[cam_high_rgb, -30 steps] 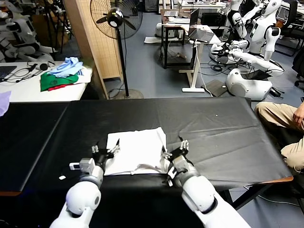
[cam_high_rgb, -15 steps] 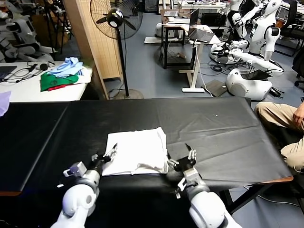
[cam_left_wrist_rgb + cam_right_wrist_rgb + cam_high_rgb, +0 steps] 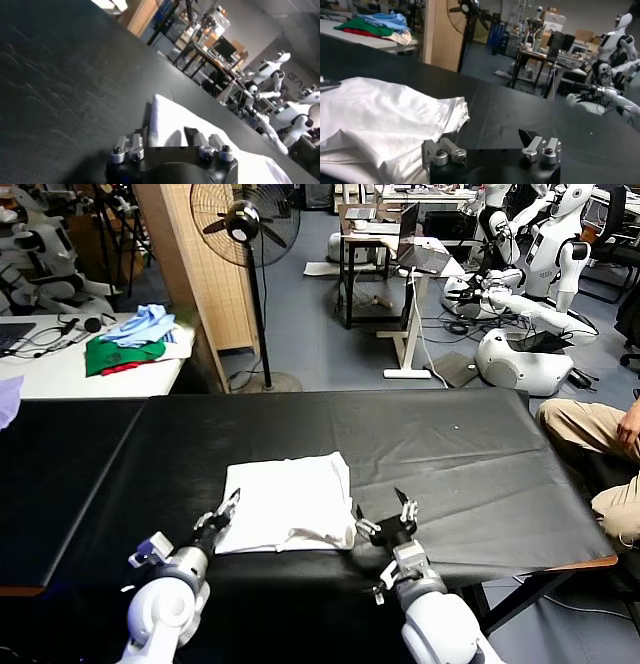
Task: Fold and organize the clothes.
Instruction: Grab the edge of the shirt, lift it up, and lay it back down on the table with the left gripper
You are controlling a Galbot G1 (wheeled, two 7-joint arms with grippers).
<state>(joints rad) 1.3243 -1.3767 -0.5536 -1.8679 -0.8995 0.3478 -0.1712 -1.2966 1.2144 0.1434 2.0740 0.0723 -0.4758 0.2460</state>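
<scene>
The white T-shirt (image 3: 288, 502) lies folded in a rough square on the black table (image 3: 470, 454), close to its near edge. My left gripper (image 3: 224, 509) is down at the shirt's left edge. In the left wrist view its fingers (image 3: 191, 134) stand apart, with the shirt (image 3: 175, 112) lying beyond them and nothing held. My right gripper (image 3: 385, 512) sits off the shirt's near right corner, open and empty. The right wrist view shows this gripper (image 3: 487, 137) over bare black cloth, with the shirt's layered edge (image 3: 380, 120) beside it.
A pile of blue, green and red garments (image 3: 135, 339) lies on a white table at the far left. A standing fan (image 3: 245, 229) and a wooden pillar (image 3: 195, 274) rise behind the table. A seated person's legs (image 3: 600, 434) are at the right. The table's front edge (image 3: 560, 566) is near my grippers.
The left gripper has come down at the shirt's left edge, and the right one has moved a little aside from the shirt. The left gripper's fingers stand closer together than before. The shirt lies still.
</scene>
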